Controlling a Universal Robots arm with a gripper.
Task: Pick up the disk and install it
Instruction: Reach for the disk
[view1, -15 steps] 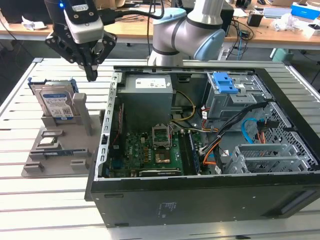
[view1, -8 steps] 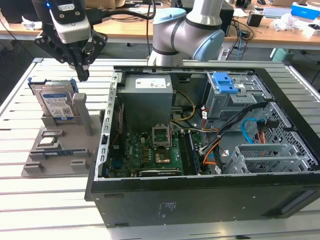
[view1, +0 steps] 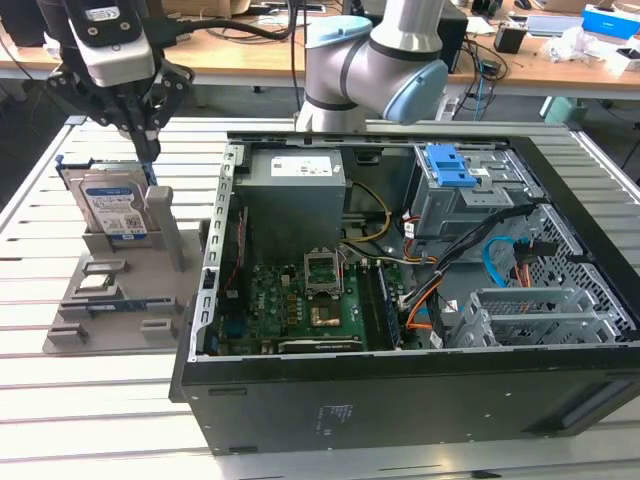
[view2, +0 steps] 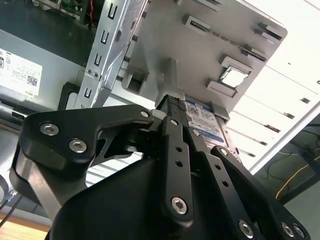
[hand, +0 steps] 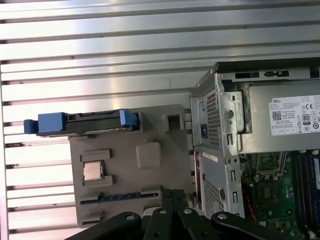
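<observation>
Disk (view1: 112, 205) stands upright in the matte grey holder (view1: 100, 320), at the exterior view's left of the computer case (view1: 300, 410); we see its white-and-blue label (print unreadable). Gripper (view1: 148, 152), tips pressed together, hangs just above its top edge.

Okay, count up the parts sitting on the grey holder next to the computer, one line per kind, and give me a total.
Disk: 1
Processor chip: 1
Memory stick: 1
Total on the holder: 3
</observation>
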